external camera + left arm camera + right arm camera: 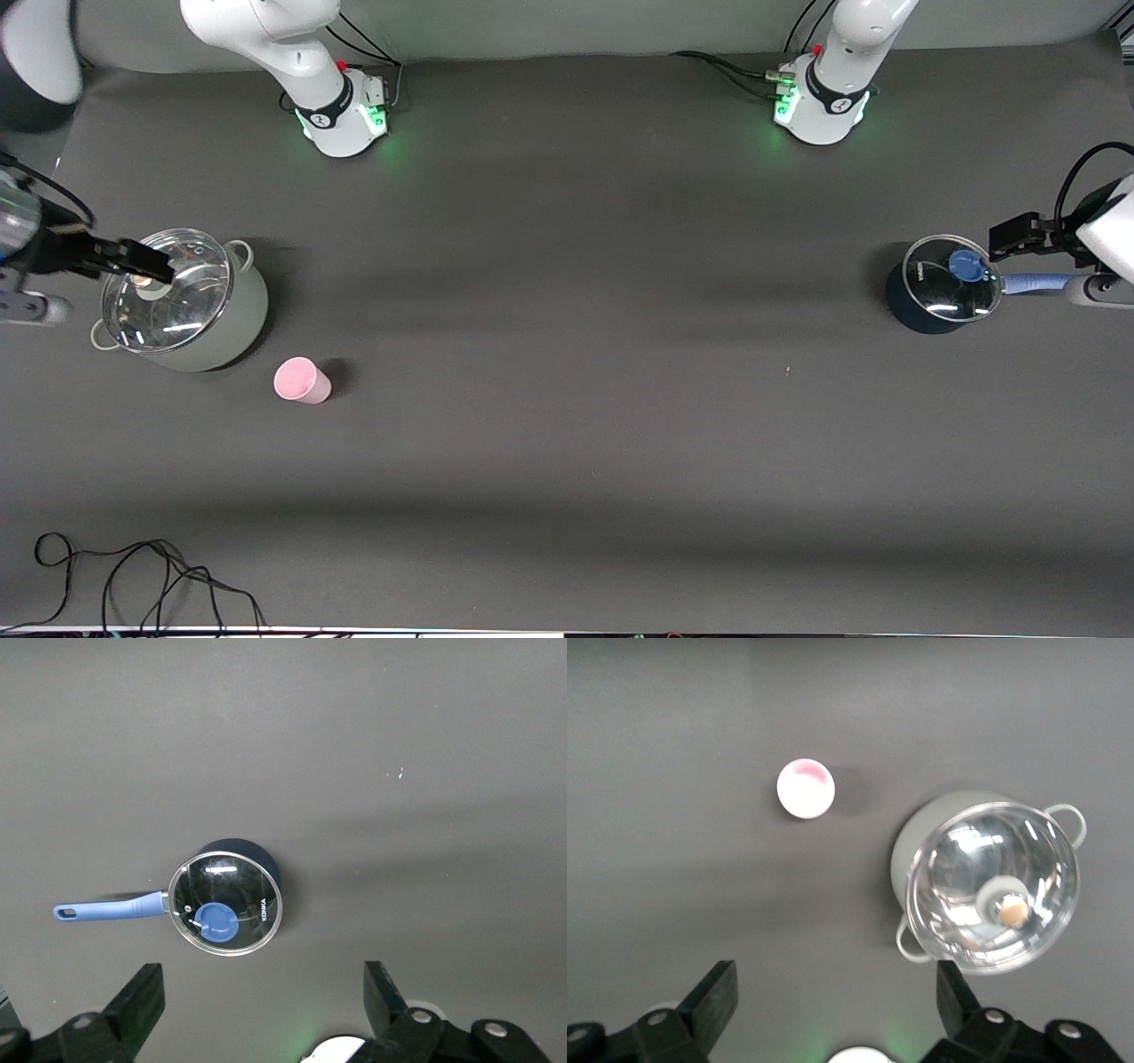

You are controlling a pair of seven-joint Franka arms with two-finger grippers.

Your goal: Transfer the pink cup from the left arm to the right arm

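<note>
The pink cup (302, 380) stands upright on the dark mat, toward the right arm's end of the table, nearer to the front camera than the grey pot. From above, in the right wrist view, the pink cup (805, 788) shows its open mouth. High up by that pot hangs my right gripper (146, 261), open and holding nothing (835, 992). My left gripper (1014, 237) is also open and holds nothing (263, 997). It hangs high at the left arm's end of the table, beside the blue saucepan. Neither gripper touches the cup.
A grey-green pot (239, 323) with a glass lid stands beside the cup, and its rim (914, 837) also shows in the right wrist view. A dark blue saucepan (917, 317) with a glass lid, blue knob and blue handle (111, 907) stands at the left arm's end. Loose black cables (133, 576) lie at the front edge.
</note>
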